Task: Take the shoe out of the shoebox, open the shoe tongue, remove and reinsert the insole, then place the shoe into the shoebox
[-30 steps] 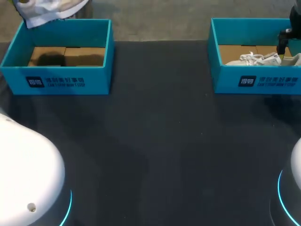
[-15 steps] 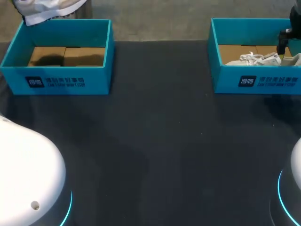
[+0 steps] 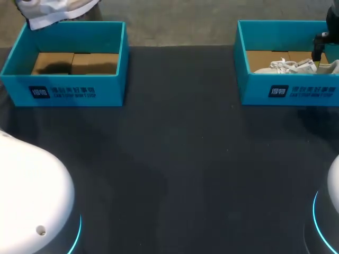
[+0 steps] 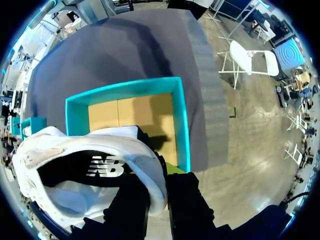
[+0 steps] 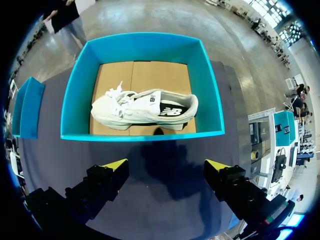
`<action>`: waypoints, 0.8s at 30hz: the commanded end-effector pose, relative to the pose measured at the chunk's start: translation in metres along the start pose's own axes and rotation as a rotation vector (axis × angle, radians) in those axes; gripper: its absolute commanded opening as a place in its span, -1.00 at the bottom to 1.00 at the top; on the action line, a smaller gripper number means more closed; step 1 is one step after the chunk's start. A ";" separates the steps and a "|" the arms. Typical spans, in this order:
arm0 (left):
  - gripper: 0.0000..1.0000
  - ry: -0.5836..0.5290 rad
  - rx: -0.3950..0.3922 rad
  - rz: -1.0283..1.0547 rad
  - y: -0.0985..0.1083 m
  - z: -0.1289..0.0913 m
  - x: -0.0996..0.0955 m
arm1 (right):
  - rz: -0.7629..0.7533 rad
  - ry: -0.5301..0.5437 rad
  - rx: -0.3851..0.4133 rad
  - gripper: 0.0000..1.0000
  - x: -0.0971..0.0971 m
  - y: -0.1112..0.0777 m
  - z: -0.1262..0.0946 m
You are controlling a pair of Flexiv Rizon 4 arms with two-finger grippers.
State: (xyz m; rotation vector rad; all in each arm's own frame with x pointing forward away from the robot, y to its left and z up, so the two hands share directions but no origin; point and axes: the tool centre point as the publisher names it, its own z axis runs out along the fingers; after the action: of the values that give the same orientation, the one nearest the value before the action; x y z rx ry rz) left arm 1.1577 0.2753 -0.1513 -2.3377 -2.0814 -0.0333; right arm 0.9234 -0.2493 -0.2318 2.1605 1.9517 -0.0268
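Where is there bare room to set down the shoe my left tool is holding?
The wide dark table between the left shoebox and right shoebox is bare. The left shoebox's cardboard floor, below the held shoe, is empty too. The right shoebox is crowded: another white shoe fills it.

Shoe (image 5: 142,111) in shoebox (image 5: 80,95) — jaws apart

Two glossy white domed arm bases sit at the table's (image 3: 185,159) near corners, the left base (image 3: 26,190) bearing a small round screw hole (image 3: 40,230), each edged by a glowing cyan ring (image 3: 77,233). The right arm's upper link (image 3: 331,24) is black; the right gripper (image 5: 166,164) has blocky black fingers (image 5: 95,190) with bright yellow wedge tips (image 5: 116,164)
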 end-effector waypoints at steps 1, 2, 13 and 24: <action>-1.00 0.023 -0.028 0.007 -0.027 -0.011 -0.020 | 0.001 0.001 -0.001 1.00 0.000 -0.001 0.000; -1.00 0.028 -0.026 0.007 -0.031 -0.012 -0.023 | 0.001 0.001 -0.001 1.00 0.000 -0.001 0.000; -1.00 0.045 -0.004 0.024 -0.086 -0.018 -0.065 | 0.001 0.001 -0.001 1.00 0.000 -0.001 0.000; -1.00 0.088 -0.050 0.015 -0.143 -0.025 -0.106 | 0.001 0.001 -0.001 1.00 0.000 -0.001 0.000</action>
State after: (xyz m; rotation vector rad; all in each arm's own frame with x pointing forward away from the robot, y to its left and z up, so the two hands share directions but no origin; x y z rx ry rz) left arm 1.0401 0.1890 -0.1341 -2.2585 -1.9875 0.0070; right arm 0.9234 -0.2492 -0.2318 2.1603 1.9517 -0.0270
